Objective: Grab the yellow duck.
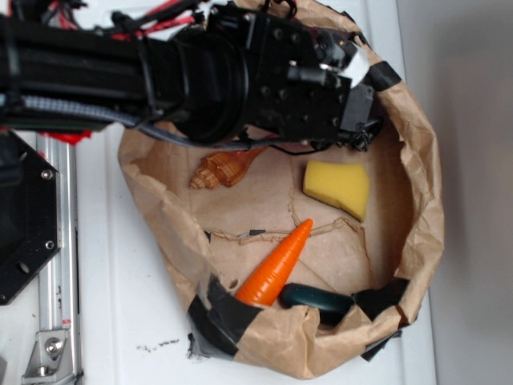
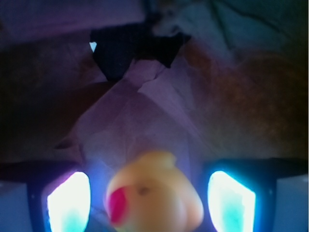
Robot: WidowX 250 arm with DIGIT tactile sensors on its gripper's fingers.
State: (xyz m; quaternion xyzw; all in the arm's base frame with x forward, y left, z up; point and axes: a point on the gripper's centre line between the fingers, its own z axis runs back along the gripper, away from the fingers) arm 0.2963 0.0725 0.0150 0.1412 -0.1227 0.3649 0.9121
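Looking through the wrist view, you find the yellow duck (image 2: 153, 195) centred between the fingers (image 2: 70, 203) of the gripper (image 2: 150, 203), whose jaws stand open with gaps either side, holding nothing, so closing straight inward should capture its rounded body.

Paper-bag basin on the worktop (image 1: 120, 305), arm entering from the frame's left.

Inside the bag (image 1: 417, 216): shell (image 1: 224, 170) at upper left, sponge (image 1: 338, 187) to its right, carrot (image 1: 276, 265) lower centre, a dark oval object (image 1: 317, 298) just beside the carrot's base against the lower wall. The arm (image 1: 160, 72) covers the bag's upper rim. In the wrist view, the duck (image 2: 154, 198) sits between the jaws at the frame's bottom centre.
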